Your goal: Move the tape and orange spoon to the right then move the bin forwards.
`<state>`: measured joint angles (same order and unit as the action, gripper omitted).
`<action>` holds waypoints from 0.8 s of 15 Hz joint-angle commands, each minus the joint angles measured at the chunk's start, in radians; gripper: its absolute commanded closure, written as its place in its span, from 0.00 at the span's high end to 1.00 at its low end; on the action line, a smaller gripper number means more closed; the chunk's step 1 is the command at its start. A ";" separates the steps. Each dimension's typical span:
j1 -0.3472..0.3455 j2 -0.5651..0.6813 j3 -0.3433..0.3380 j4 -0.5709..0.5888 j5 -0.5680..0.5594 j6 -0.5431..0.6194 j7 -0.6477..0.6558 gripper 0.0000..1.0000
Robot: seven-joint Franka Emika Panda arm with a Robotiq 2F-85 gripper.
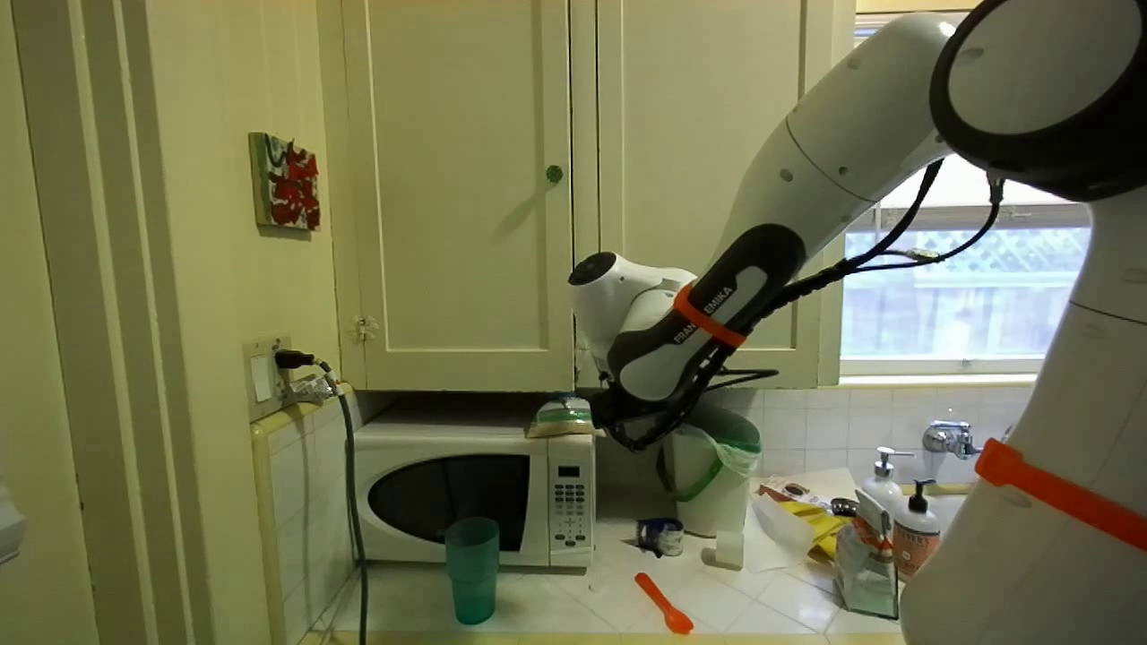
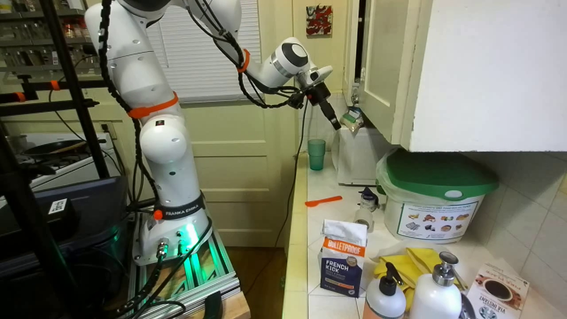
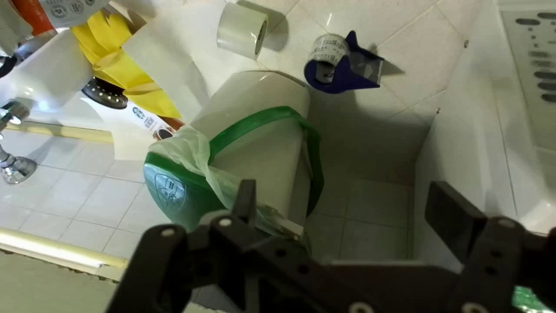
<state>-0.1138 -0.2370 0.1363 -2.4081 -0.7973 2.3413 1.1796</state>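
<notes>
My jaws stand wide apart above the desk (image 2: 321,182), nothing between them. Left to right in an exterior view: the orange spoon (image 2: 323,201) lies below them, its long axis pointing in from the desk's edge; the blue tape dispenser (image 2: 369,198), which I take as my first target, sits to their lower right, lined up ahead of the gap in my wrist view; the bin (image 2: 436,199) stands farther right.
</notes>
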 commanded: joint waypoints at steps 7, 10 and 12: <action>-0.026 0.098 -0.152 -0.124 -0.041 0.505 0.074 1.00; -0.053 0.152 -0.192 -0.140 -0.086 0.653 0.094 1.00; -0.073 0.196 -0.204 -0.131 -0.125 0.714 0.110 1.00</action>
<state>-0.1584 -0.0992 -0.0522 -2.5400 -0.8604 2.9598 1.2547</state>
